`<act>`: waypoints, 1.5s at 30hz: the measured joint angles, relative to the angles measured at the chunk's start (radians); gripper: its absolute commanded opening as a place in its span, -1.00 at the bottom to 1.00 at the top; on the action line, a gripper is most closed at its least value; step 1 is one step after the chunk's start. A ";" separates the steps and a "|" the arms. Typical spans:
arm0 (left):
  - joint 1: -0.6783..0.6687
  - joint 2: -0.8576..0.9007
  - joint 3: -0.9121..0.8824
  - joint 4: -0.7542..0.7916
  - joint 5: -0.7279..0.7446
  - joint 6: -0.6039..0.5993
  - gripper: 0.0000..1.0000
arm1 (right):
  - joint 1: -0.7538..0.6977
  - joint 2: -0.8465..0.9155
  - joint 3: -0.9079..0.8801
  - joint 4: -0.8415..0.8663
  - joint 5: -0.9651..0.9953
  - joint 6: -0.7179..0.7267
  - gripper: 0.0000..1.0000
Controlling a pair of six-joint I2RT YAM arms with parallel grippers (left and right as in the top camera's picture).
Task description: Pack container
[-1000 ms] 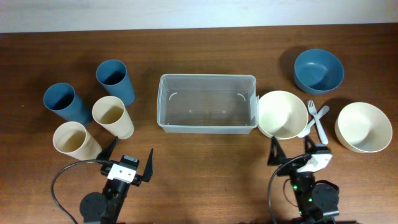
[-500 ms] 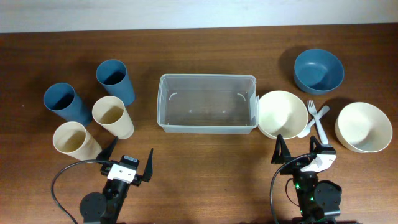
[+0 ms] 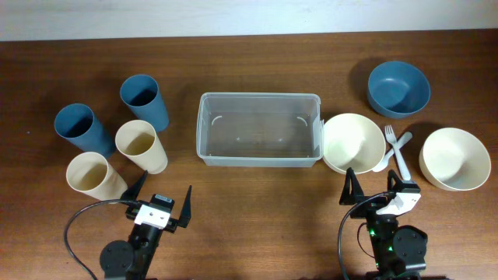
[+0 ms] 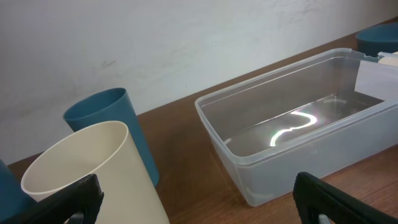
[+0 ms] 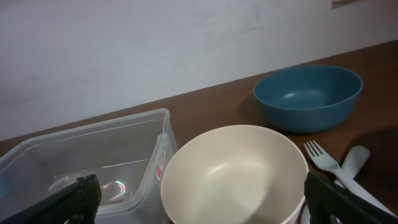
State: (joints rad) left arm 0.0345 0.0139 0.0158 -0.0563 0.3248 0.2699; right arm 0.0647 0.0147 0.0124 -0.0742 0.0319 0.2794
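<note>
The clear rectangular container stands empty at the table's middle; it also shows in the left wrist view and the right wrist view. A cream bowl sits against its right end, close before my right gripper. My left gripper is open and empty near the front edge, below the cups. My right gripper is open and empty, just in front of the cream bowl. A white fork and spoon lie right of that bowl.
Two blue cups and two cream cups stand at the left. A blue bowl is at the back right, a second cream bowl at the far right.
My right gripper shifted slightly to the right between one second ago and half a second ago. Nothing has moved since.
</note>
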 measured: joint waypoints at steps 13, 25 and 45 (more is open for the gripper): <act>0.000 0.000 0.000 0.000 0.000 0.000 1.00 | 0.000 0.000 0.000 0.000 0.000 0.000 0.98; 0.000 0.000 0.000 0.000 0.000 0.000 0.99 | 0.000 0.000 0.000 0.000 0.000 0.000 0.98; 0.000 0.000 0.000 0.000 0.000 0.000 1.00 | -0.001 0.000 0.000 0.008 -0.043 0.043 0.97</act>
State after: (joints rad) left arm 0.0345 0.0139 0.0158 -0.0563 0.3248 0.2699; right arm 0.0639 0.0147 0.0124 -0.0666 -0.0116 0.3229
